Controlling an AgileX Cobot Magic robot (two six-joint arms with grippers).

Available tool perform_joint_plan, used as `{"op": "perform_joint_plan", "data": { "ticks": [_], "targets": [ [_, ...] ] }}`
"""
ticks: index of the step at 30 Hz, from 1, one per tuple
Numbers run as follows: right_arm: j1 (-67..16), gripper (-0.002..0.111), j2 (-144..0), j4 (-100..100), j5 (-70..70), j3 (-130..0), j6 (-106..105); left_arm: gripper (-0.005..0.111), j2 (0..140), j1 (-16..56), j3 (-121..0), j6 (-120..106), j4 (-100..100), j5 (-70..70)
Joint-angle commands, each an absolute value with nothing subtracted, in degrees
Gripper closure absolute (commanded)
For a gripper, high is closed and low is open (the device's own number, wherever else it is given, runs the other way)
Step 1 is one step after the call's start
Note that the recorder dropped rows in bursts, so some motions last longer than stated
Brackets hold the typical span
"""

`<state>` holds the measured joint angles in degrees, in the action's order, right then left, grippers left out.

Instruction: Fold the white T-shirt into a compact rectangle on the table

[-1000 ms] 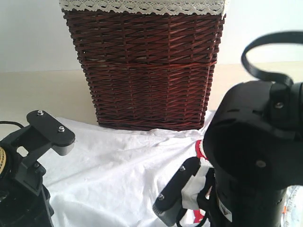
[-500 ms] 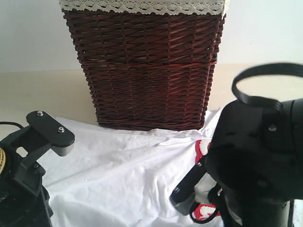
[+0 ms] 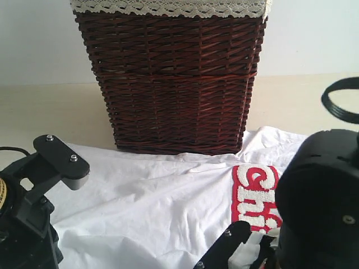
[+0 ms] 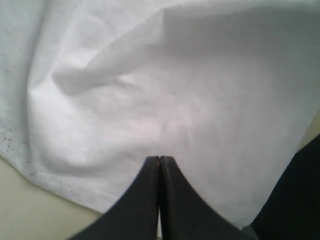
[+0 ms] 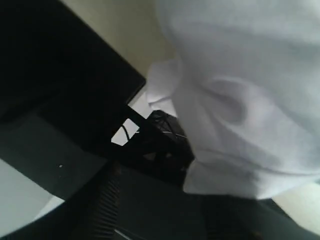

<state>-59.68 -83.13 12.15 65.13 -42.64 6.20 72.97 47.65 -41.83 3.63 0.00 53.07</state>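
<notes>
The white T-shirt (image 3: 151,207) lies spread on the table (image 3: 50,109) in front of the basket. Its red chest band with white letters (image 3: 252,196) faces up at the right. My left gripper (image 4: 160,159) is shut, its tips together well above a wrinkled part of the shirt (image 4: 165,90) near its edge, with nothing between them. In the exterior view it sits at the lower left (image 3: 61,162). My right gripper (image 3: 244,255) is low at the bottom right. One black finger (image 3: 221,252) shows beside a fold of white cloth (image 5: 240,125). Its jaws are hidden in dark blur.
A tall dark-red wicker basket (image 3: 174,84) with a cream lace liner (image 3: 168,7) stands behind the shirt. The right arm's bulky black body (image 3: 320,207) and cable loop (image 3: 339,103) fill the lower right. Bare table shows on both sides of the basket.
The right arm has swung right and down. The shirt has hardly changed, but more of the red band is now uncovered. The left gripper has hardly moved.
</notes>
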Motion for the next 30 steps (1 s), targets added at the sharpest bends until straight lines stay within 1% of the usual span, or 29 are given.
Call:
{"op": "perform_joint_plan", "data": {
  "ticks": [1,4,6,8,10,14,16,17,19,21,24,26,28,30],
  "targets": [
    [-59.7,0.057,-79.3,8.4,67.9,-42.7,6.8,0.107,75.5,48.0,-38.4,1.1,-3.8,51.1],
    [-59.7,0.057,-75.1,-5.6,70.0,-43.9,19.4,0.107,79.2,48.0,-36.3,-6.8,-13.1,51.3],
    [-59.7,0.057,-71.9,-9.2,70.0,-44.9,21.2,0.107,80.8,48.0,-35.6,-11.1,-17.9,51.3],
    [-59.7,0.057,-69.8,-10.6,70.0,-45.1,22.0,0.107,82.4,48.0,-35.1,-11.8,-18.7,51.3],
    [-59.7,0.057,-68.7,-16.5,69.1,-45.0,27.1,0.107,84.6,48.0,-34.6,-11.7,-18.7,51.6],
    [-59.7,0.057,-68.6,-32.4,69.0,-45.0,44.7,0.107,90.2,48.0,-34.1,-11.3,-19.0,52.2],
    [-59.2,0.057,-69.0,-36.1,68.2,-44.8,53.4,0.107,92.9,48.0,-34.0,-10.4,-18.8,52.2],
    [-58.6,0.058,-69.2,-36.6,65.5,-44.3,56.4,0.107,94.2,48.0,-34.0,-10.2,-18.7,52.2],
    [-56.9,0.063,-70.2,-35.8,57.1,-42.0,58.3,0.107,96.2,48.0,-34.0,-10.1,-18.7,52.6],
    [-54.4,0.072,-71.6,-35.5,52.4,-39.5,58.4,0.107,97.4,48.0,-33.9,-10.1,-18.5,54.1],
    [-49.9,0.090,-73.4,-37.6,53.1,-36.3,59.6,0.107,97.6,48.0,-32.5,-9.8,-16.7,56.2],
    [-47.0,0.099,-73.4,-38.8,52.7,-33.7,60.1,0.107,97.6,48.0,-31.3,-7.4,-13.8,57.5],
    [-43.1,0.108,-73.4,-38.9,48.8,-31.1,60.1,0.107,97.6,48.0,-31.2,-4.0,-10.4,57.4],
    [-39.0,0.108,-74.0,-38.4,43.6,-29.2,60.2,0.107,97.6,48.0,-31.4,-2.1,-8.1,57.4]
  ]
}}
